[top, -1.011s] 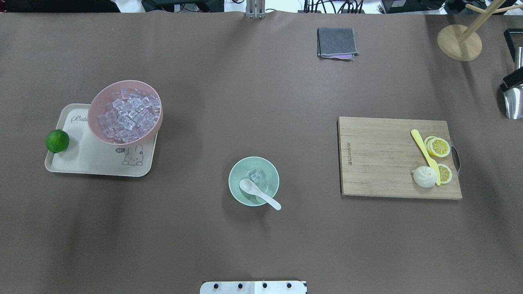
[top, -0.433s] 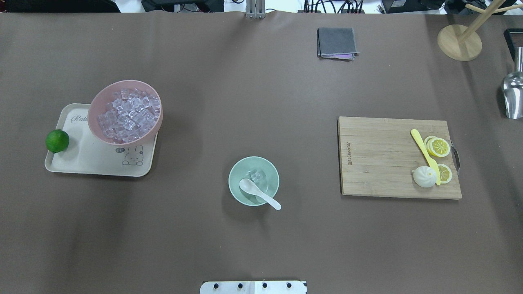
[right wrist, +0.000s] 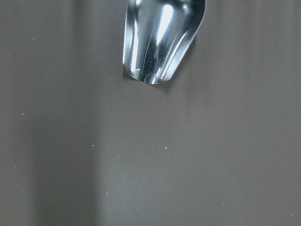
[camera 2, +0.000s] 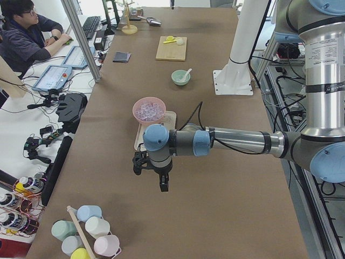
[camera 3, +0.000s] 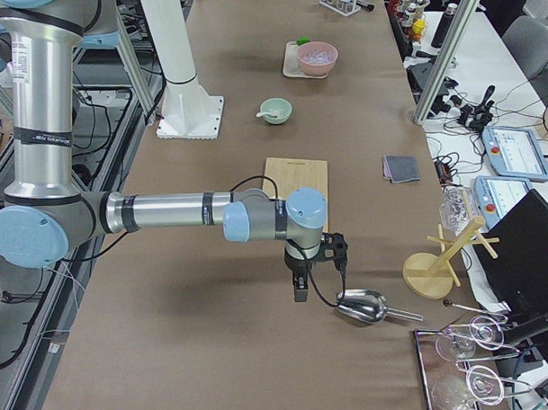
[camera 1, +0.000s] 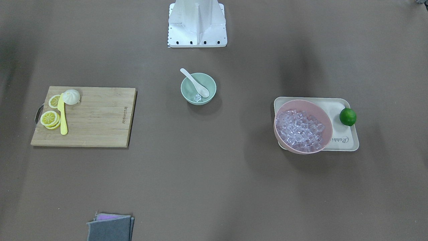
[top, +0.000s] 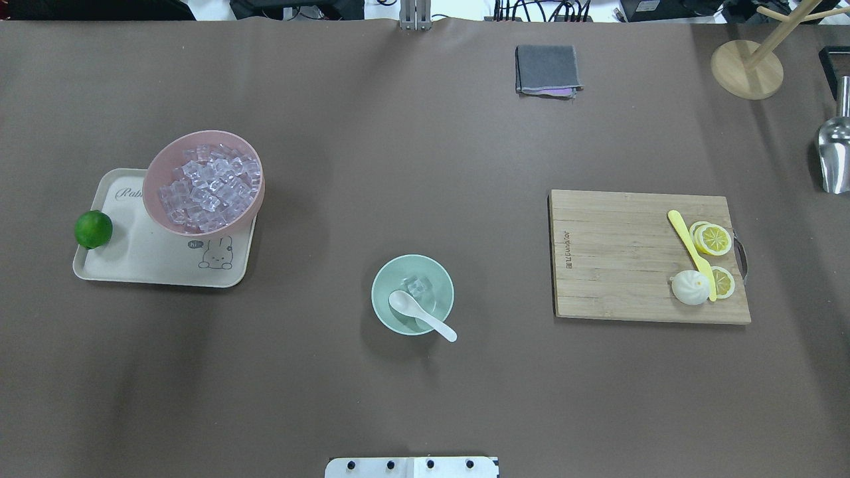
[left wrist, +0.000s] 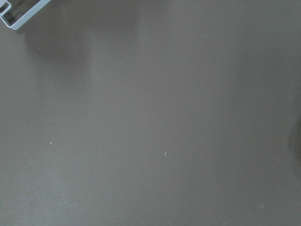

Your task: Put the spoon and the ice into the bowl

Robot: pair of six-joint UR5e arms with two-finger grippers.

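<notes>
Brown cloth covers the long table (top: 425, 166), with desks (camera 2: 21, 121) and screens (camera 2: 50, 77) along one side. The spoon (top: 420, 314) and one ice cube (top: 417, 285) lie in the green bowl (top: 384, 309), and I cannot tell if the left gripper (camera 2: 161, 184) or the right gripper (camera 3: 299, 290) is open or shut. A second ago something dark hung over the metal scoop (top: 833, 162); now the scoop lies bare.

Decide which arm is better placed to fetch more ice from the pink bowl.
Left, probably: the left gripper hangs near the pink bowl; the right gripper sits past the cutting board.
</notes>
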